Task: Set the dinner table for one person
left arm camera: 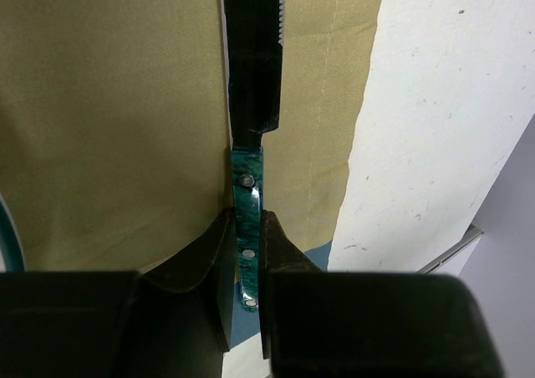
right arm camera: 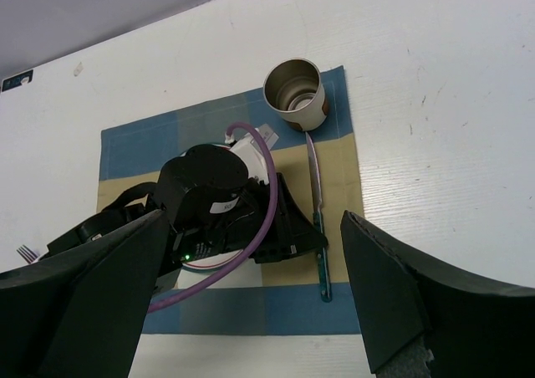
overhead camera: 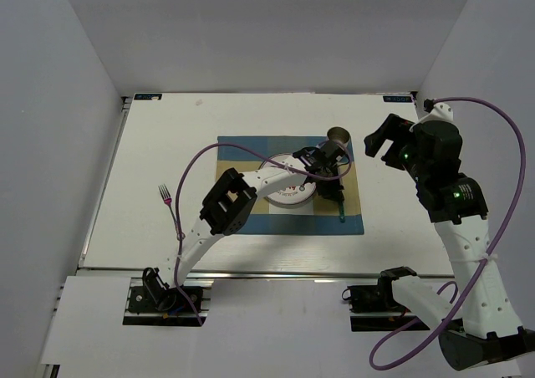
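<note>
Knife (left arm camera: 247, 186): stiff, slim, likely slippery. Your left gripper (left arm camera: 247, 227) pinches its green handle. Right gripper (right arm camera: 255, 286) gapes empty.

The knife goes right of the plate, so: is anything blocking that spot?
Nothing visible does. The left pincer grips the knife over bare placemat; the plate lies to its left, the cup just past the blade tip.

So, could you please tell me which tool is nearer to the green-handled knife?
Left. The left tool grips the knife by its handle on the placemat; the right tool hovers open to its right.
</note>
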